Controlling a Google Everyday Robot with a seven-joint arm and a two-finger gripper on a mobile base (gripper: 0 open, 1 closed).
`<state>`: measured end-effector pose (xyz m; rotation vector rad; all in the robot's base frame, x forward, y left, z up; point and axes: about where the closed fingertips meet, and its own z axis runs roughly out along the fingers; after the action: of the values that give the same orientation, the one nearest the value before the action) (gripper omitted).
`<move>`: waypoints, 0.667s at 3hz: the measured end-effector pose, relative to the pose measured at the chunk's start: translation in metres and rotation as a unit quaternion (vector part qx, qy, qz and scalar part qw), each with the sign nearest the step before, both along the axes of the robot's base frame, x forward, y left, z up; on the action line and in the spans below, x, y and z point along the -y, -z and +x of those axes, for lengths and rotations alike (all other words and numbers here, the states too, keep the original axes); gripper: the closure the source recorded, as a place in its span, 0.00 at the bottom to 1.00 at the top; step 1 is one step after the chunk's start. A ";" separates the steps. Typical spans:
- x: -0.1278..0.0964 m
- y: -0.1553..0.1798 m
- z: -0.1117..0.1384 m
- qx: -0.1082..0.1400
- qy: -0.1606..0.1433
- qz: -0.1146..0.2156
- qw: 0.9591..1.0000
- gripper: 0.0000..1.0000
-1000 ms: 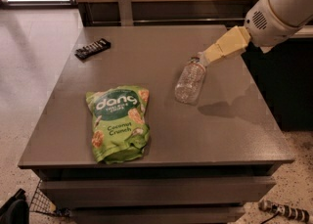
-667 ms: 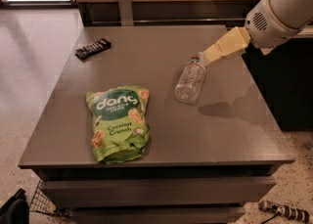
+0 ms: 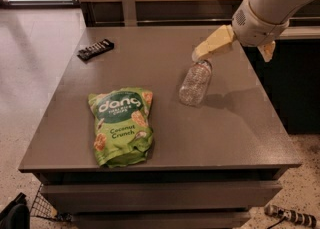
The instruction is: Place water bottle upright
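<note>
A small clear ribbed plastic water bottle (image 3: 196,83) lies on its side on the right half of the grey counter (image 3: 225,133), with its neck pointing toward the far edge. The robot's cream-fingered hand (image 3: 232,55) hovers over the counter's far right part. It is released and holds nothing, and the tip of one finger (image 3: 212,45) is at the bottle's neck. A green snack bag (image 3: 122,125) lies flat, well apart to the left. A flat black wrapped bar (image 3: 95,49) lies near the far left corner.

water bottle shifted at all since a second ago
No. The water bottle lies on its side in the same spot relative to the green snack bag; the pincer hovers by its cap end.
</note>
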<state>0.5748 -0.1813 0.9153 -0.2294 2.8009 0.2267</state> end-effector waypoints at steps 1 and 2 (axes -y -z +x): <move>-0.010 0.005 0.018 -0.040 0.069 -0.027 0.996 0.00; -0.028 0.017 0.038 -0.092 0.143 -0.029 0.985 0.00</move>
<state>0.6123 -0.1530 0.8986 0.1927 2.9804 0.1024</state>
